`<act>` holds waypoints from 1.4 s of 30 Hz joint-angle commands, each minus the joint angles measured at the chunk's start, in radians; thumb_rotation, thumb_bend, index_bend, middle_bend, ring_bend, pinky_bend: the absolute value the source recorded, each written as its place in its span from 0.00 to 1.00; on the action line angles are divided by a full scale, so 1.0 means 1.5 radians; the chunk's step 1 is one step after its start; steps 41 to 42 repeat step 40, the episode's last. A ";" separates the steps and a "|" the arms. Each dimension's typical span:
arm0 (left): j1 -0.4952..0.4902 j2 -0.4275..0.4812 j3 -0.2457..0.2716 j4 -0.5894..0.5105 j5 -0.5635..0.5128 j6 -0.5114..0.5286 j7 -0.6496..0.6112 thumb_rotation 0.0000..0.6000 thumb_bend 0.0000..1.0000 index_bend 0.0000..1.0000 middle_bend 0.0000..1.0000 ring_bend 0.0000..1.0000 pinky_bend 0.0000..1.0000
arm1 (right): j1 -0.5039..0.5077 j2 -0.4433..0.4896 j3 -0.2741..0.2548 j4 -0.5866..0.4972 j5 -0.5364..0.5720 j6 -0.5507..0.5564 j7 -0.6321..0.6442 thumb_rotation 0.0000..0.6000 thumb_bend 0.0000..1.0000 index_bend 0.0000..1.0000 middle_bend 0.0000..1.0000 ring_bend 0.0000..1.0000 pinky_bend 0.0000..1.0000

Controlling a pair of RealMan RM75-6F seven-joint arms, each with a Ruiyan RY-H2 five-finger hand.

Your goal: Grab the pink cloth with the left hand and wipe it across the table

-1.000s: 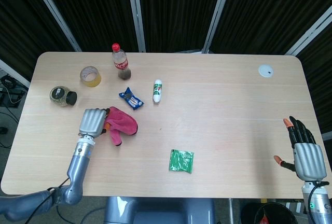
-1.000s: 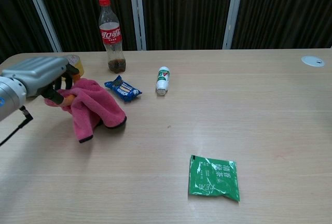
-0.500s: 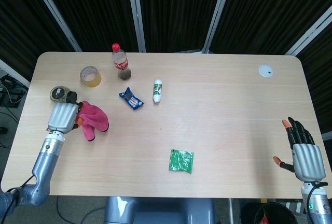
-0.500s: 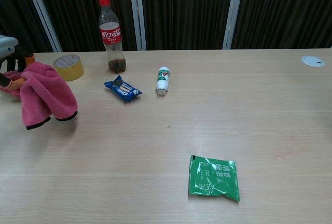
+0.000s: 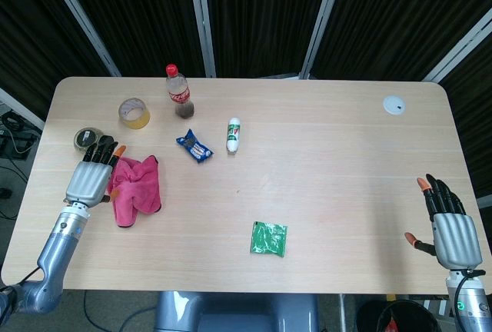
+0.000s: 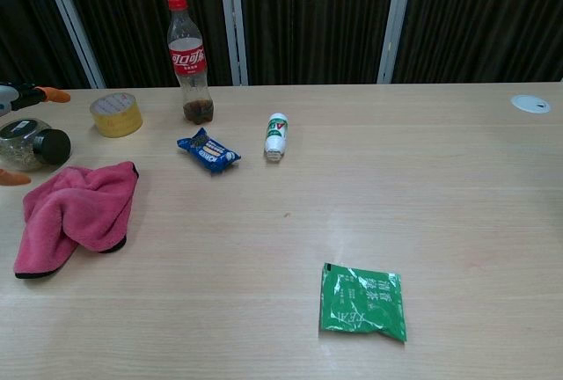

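The pink cloth (image 5: 135,188) (image 6: 76,213) lies loose and crumpled on the table (image 5: 330,155) near its left edge. My left hand (image 5: 91,180) hovers just left of the cloth, fingers stretched out and apart, holding nothing; the cloth touches its side. In the chest view only its orange fingertips (image 6: 53,95) show at the left edge. My right hand (image 5: 450,223) hovers at the table's near right corner, fingers spread and empty, seen only in the head view.
A jar with a black lid (image 5: 89,140) (image 6: 30,143) lies on its side just beyond the left hand. Further back are a tape roll (image 5: 134,112), a cola bottle (image 5: 178,92), a blue snack pack (image 5: 194,146) and a small white bottle (image 5: 234,134). A green packet (image 5: 268,238) lies mid-front; a white disc (image 5: 393,104) far right.
The left hand dragged the cloth leftward across the table, then let it go. Its fingers have opened and the cloth now lies crumpled on the table. The right hand stayed put.
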 commanded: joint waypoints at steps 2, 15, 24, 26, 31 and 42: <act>0.001 0.010 0.001 -0.011 0.002 -0.002 -0.011 1.00 0.00 0.04 0.00 0.00 0.00 | 0.000 0.001 0.000 -0.001 0.002 -0.002 0.001 1.00 0.00 0.02 0.00 0.00 0.15; 0.102 0.078 0.030 -0.114 0.084 0.146 -0.114 1.00 0.00 0.03 0.00 0.00 0.00 | 0.000 0.002 -0.002 -0.001 -0.003 -0.001 0.000 1.00 0.00 0.02 0.00 0.00 0.15; 0.212 0.129 0.108 -0.097 0.230 0.281 -0.210 1.00 0.00 0.00 0.00 0.00 0.00 | -0.001 0.001 -0.007 0.004 -0.017 0.008 -0.020 1.00 0.00 0.02 0.00 0.00 0.15; 0.227 0.131 0.116 -0.087 0.250 0.301 -0.214 1.00 0.00 0.00 0.00 0.00 0.00 | -0.001 0.004 -0.011 0.008 -0.025 0.008 -0.028 1.00 0.00 0.01 0.00 0.00 0.15; 0.258 0.142 0.130 -0.069 0.271 0.328 -0.221 1.00 0.00 0.00 0.00 0.00 0.00 | -0.002 0.004 -0.015 0.014 -0.039 0.016 -0.040 1.00 0.00 0.00 0.00 0.00 0.15; 0.265 0.135 0.111 -0.065 0.256 0.312 -0.227 1.00 0.00 0.00 0.00 0.00 0.00 | -0.006 0.007 -0.018 0.014 -0.046 0.023 -0.048 1.00 0.00 0.00 0.00 0.00 0.15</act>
